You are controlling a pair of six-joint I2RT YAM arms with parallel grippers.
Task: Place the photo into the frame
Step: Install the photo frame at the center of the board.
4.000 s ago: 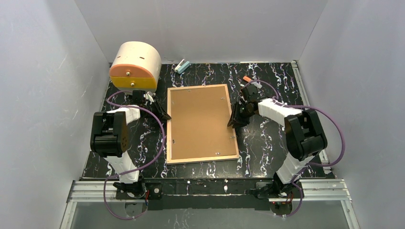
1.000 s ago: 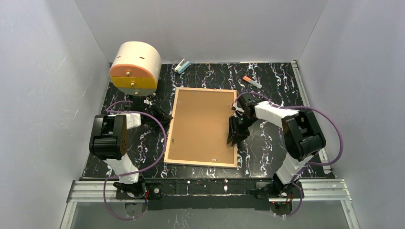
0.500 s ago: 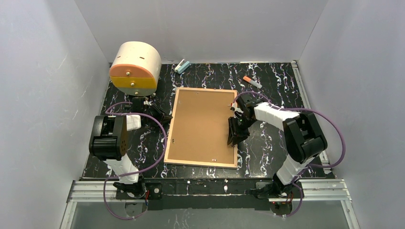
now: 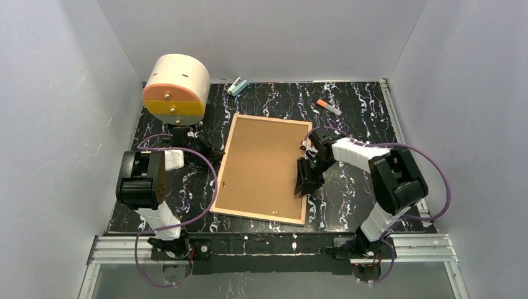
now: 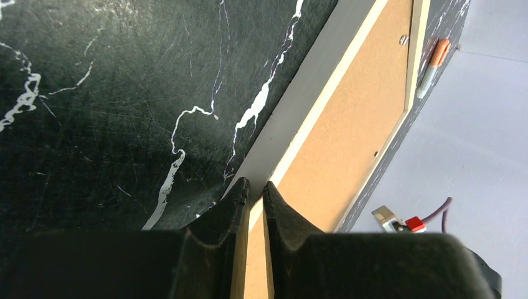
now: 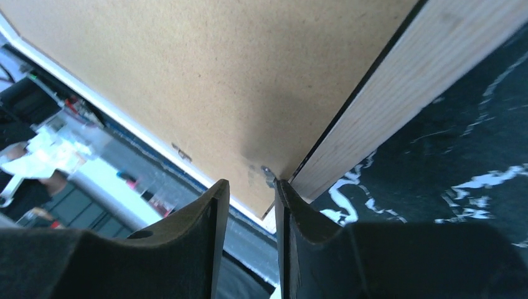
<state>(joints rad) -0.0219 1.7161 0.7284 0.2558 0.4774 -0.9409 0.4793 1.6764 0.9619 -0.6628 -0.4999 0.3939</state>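
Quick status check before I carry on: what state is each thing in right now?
frame: lying flat, back side up, skewed.
left gripper: jaws almost together at the frame's left rim; grip unclear.
right gripper: partly open, tips at a metal tab.
drawer box: all three drawers closed.
marker: lying flat, orange cap on.

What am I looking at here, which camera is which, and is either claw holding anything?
Two robot arms sit at a black table. The wide picture looks down from above; the other two come from wrist cameras. The frame lies back-up in the middle, a cream drawer box, a pale-blue item and a marker behind it. The left gripper is closed on the frame's left rim. The right gripper stands part open over a metal tab at the right rim. No photo shows.
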